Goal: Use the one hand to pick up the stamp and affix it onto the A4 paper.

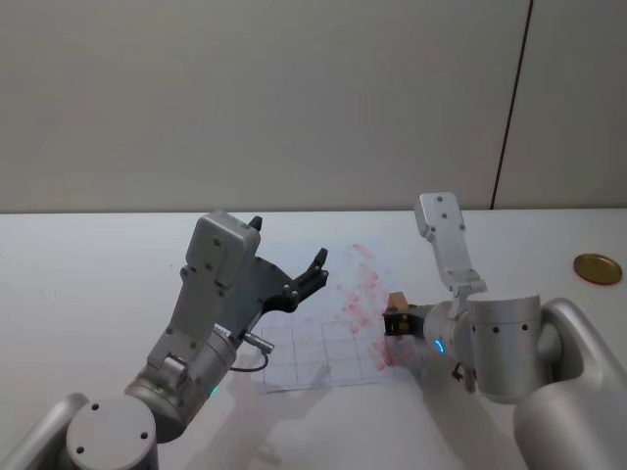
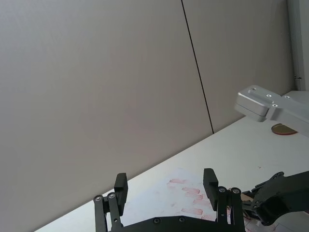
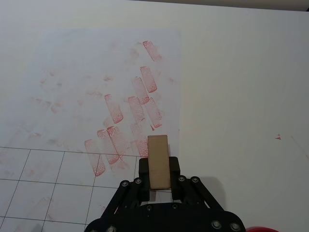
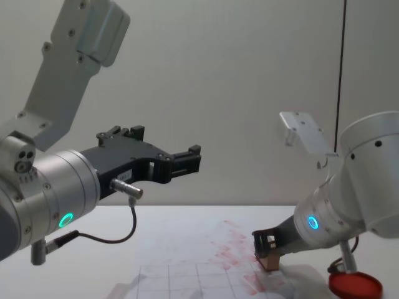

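- Stamp [image 3: 158, 154]: small wooden block, probably light, rigid and smooth-sided. Best held across its long flat sides.
- Right end effector [image 3: 159, 169]: clamped on the stamp, low over the paper [image 3: 72, 72] near its right edge, among red marks [image 3: 145, 92].
- Left end effector [image 2: 165, 181]: fingers apart, raised above the table [image 3: 241, 72].

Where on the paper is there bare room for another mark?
Mostly bare: the paper's grid squares beside the right gripper, and the table past the paper's edge. Crowded: the red marks just ahead of the held stamp. The left gripper hangs open above the table.
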`<state>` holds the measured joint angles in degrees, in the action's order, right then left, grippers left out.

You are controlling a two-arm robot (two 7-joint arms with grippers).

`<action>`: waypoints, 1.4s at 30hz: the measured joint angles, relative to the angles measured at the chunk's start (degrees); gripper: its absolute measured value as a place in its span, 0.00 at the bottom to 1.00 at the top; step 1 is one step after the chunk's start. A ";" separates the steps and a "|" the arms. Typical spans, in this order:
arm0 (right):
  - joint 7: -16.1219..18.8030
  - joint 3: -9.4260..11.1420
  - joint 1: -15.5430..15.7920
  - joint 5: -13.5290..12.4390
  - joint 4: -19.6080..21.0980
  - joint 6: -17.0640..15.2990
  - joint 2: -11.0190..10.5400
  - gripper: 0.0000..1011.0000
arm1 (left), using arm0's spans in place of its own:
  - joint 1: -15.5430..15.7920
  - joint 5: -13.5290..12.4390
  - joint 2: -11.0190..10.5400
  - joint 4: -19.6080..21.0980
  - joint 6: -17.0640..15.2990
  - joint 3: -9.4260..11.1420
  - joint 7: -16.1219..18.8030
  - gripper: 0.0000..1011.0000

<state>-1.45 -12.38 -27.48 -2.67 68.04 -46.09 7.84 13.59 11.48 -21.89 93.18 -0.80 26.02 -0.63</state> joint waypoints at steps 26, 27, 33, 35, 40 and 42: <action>1.05 0.07 2.52 1.85 10.61 -0.18 -0.32 0.21 | 0.00 0.00 0.00 0.00 0.00 0.00 0.00 0.98; 1.11 0.01 2.59 1.97 11.27 -0.05 -0.32 0.21 | 0.00 0.00 0.00 0.00 0.00 0.00 0.00 0.98; 1.46 -0.22 3.23 2.57 17.81 0.44 -0.30 0.21 | 0.00 0.00 0.00 0.00 0.00 0.00 0.00 0.98; 1.50 -0.22 3.47 2.61 19.56 0.48 -0.31 0.21 | 0.00 0.00 0.00 0.00 0.00 0.00 0.00 0.98; 1.51 -0.05 4.20 2.46 22.90 0.34 -0.40 0.21 | 0.00 0.00 0.00 0.00 0.00 0.00 0.00 0.98; 1.47 0.07 4.66 2.21 24.12 0.09 -0.46 0.21 | 0.00 0.00 0.00 0.00 0.00 0.00 0.00 0.98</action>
<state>0.01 -12.30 -22.81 -0.47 92.15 -46.00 7.38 13.59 11.48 -21.89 93.18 -0.80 26.02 -0.63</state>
